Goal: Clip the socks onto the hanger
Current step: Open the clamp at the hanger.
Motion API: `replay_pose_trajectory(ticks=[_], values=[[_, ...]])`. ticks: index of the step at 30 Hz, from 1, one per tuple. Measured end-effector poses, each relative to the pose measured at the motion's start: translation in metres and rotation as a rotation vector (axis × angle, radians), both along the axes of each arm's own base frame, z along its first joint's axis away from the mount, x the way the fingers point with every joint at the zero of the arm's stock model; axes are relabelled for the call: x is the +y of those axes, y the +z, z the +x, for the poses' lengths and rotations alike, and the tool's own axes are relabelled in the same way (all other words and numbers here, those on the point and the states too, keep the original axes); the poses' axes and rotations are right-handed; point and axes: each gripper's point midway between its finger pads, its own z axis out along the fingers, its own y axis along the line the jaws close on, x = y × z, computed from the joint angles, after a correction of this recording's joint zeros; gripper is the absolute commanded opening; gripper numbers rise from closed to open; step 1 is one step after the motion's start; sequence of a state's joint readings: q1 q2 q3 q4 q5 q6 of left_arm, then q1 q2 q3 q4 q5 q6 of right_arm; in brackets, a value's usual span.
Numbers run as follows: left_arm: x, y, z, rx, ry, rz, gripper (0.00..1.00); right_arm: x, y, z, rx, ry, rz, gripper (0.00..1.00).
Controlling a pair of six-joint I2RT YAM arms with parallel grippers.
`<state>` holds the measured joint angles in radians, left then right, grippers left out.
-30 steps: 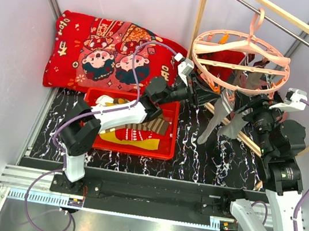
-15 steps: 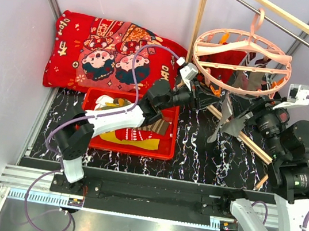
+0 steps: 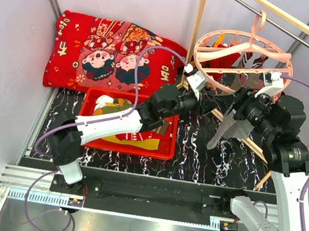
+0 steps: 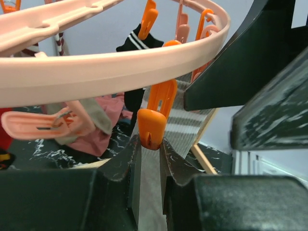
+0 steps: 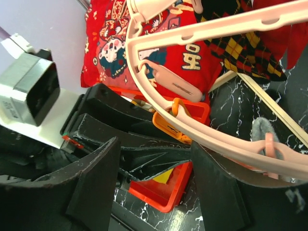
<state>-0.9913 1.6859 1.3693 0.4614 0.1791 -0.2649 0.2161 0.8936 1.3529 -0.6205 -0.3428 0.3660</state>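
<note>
**Q:** Hanger (image 4: 110, 70), where?
**A:** It hangs by its hook from a metal rod (image 3: 296, 22), up on my right. The pink ring is tilted and sits just above both my grippers.

**Q:** Left jaws?
**A:** My left gripper (image 4: 150, 144) pinches the bottom end of an orange clip (image 4: 154, 113) that dangles from the ring's rim. The fingertips press on both sides of it.

**Q:** Sock there?
**A:** A grey sock (image 3: 222, 128) hangs just below. A strip of grey shows in the gap between my left fingers (image 4: 120, 168). Can't tell if the clip bites it.

**Q:** Right jaws?
**A:** My right gripper (image 5: 155, 144) has its jaws spread wide. It points at the same clip and at my left fingertips, close by the grey sock.

**Q:** Other socks?
**A:** A black sock (image 4: 137, 41) with white stripes and an argyle sock (image 5: 236, 48) hang under the ring. Loose socks (image 3: 139, 142) lie in a red bin (image 3: 163, 154) on the table, well apart from the hanger. A red cushion (image 3: 106, 50) lies behind the bin.
</note>
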Motion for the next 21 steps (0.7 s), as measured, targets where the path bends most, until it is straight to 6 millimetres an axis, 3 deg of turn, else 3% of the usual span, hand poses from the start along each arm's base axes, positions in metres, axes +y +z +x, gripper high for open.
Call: replay_pose_trajectory(ticks=[11, 21], values=[[-0.003, -0.005, -0.003, -0.035, 0.037, 0.083, 0.0, -0.011, -0.01, 0.003, -0.011, -0.066, -0.014, 0.71], [-0.009, 0.004, -0.014, -0.06, 0.033, 0.093, 0.0, -0.018, -0.011, 0.011, -0.068, -0.121, 0.005, 0.7]])
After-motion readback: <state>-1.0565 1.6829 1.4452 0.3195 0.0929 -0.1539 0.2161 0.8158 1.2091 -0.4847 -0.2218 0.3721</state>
